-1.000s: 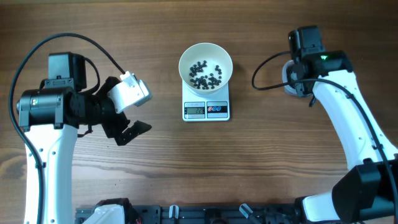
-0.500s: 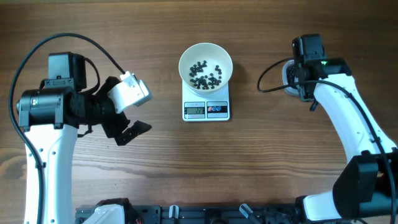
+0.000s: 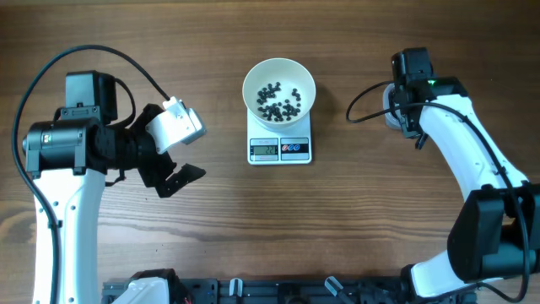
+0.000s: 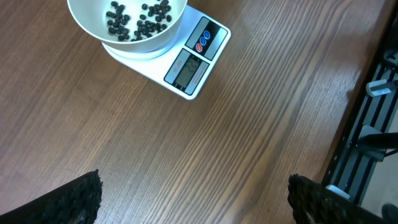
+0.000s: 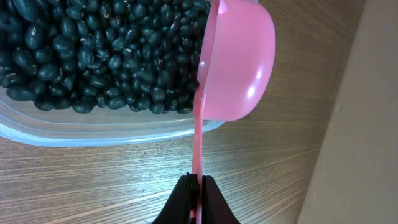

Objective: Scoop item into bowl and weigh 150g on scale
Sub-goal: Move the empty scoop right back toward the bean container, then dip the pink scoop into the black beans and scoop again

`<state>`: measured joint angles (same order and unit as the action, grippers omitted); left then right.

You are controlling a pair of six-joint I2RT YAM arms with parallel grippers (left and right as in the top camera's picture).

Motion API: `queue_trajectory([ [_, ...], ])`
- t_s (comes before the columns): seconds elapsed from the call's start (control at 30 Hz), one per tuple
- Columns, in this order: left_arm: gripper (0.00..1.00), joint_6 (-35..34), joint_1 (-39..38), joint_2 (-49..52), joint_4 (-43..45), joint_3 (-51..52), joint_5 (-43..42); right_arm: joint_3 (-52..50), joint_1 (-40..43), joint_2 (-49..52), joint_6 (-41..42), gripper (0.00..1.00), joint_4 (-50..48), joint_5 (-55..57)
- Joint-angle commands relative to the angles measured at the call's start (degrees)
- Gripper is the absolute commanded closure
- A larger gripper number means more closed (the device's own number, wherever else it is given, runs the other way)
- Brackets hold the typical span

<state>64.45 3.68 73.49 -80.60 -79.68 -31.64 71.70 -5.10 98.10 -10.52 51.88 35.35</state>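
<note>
The white bowl (image 3: 279, 81) sits on the scale (image 3: 280, 149) at the table's middle, with a thin layer of black beads (image 3: 278, 101) in it. The bowl (image 4: 127, 34) and scale (image 4: 194, 65) also show in the left wrist view. My left gripper (image 4: 196, 200) hangs open over bare wood, left of the scale, holding nothing. My right gripper (image 5: 196, 190) is shut on the thin handle of a pink scoop (image 5: 239, 62). The scoop's cup lies on its side at the right end of a clear tub (image 5: 93, 130) full of black beads (image 5: 93, 50), mouth towards them.
In the overhead view the right wrist (image 3: 412, 67) covers the tub and scoop at the back right. A black rail (image 3: 278, 291) runs along the table's front edge. A pale wall or board (image 5: 367, 124) stands right of the tub.
The right wrist has shifted slightly at the tub, a little right and then back left. The left arm, bowl and scale have not moved.
</note>
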Motion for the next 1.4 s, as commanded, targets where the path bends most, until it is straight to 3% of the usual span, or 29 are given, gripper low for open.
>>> queue_trajectory([
  [0.0, 0.0, 1.2, 0.2, -0.6, 0.0, -1.2, -1.5, -0.2, 0.1, 0.9, -1.0, 0.96, 0.3, -3.6],
  [0.77, 0.0, 1.2, 0.2, -0.6, 0.0, -1.2, -1.5, 3.1, 0.5, 0.9, 0.7, 0.96, 2.0, -16.7],
  [1.37, 0.0, 1.1, 0.2, -0.6, 0.0, -1.2, -1.5, 3.2, 7.3, -2.0, 5.1, 0.96, 5.2, -27.7],
])
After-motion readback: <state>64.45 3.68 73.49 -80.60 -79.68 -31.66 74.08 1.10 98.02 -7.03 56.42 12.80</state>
